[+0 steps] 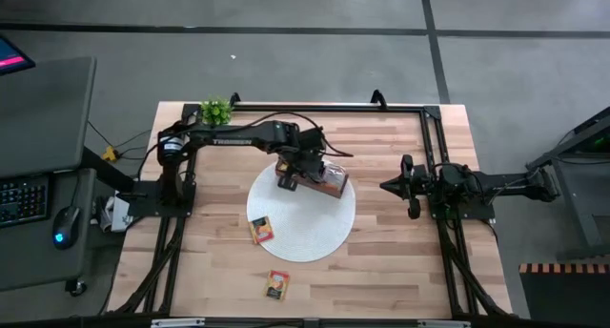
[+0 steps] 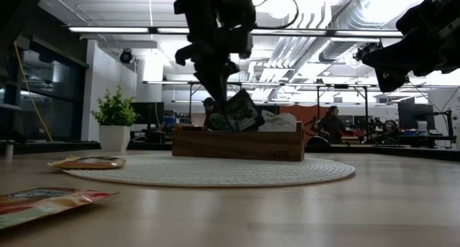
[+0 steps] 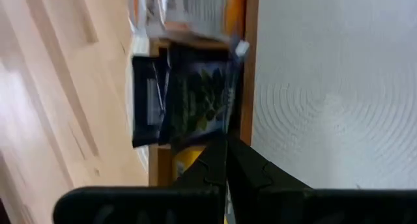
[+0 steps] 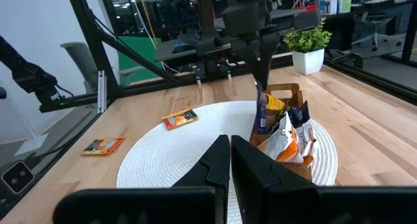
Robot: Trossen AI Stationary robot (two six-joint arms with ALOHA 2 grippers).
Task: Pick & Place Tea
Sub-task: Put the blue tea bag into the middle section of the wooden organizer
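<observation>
Currently my left end effector (image 2: 228,96) is clenched on a dark tea sachet (image 2: 242,110), hanging directly over the wooden box (image 2: 237,143). Two loose sachets (image 1: 261,230) lie nearer my left arm; right end effector (image 1: 389,186) clenched, idle.

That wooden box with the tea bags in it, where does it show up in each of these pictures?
High view: the wooden box sits mid-table on the round white mat, under the left arm.
Low view: centre, the box's long side facing the camera.
Left wrist view: its edge runs beside a dark tea sachet.
Right wrist view: right of centre, stuffed with sachets.
Shared landmark: the white mat.
</observation>
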